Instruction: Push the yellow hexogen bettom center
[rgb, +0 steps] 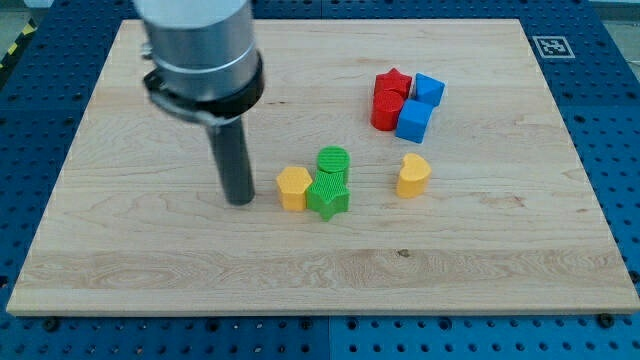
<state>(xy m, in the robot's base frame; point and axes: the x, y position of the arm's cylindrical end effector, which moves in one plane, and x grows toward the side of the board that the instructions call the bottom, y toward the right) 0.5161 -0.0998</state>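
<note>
The yellow hexagon block (293, 187) sits near the middle of the wooden board (120, 260), touching a green star block (328, 194) on its right. A green round block (333, 161) stands just above the star. My tip (240, 199) rests on the board just left of the yellow hexagon, a small gap apart. A second yellow block, heart-like in shape (412, 175), lies further to the view's right.
A cluster of a red star (394, 84), a red round block (387, 110) and a blue cube and a blue triangle block sits at the upper right. A black-and-white marker (551, 46) is at the board's top right corner.
</note>
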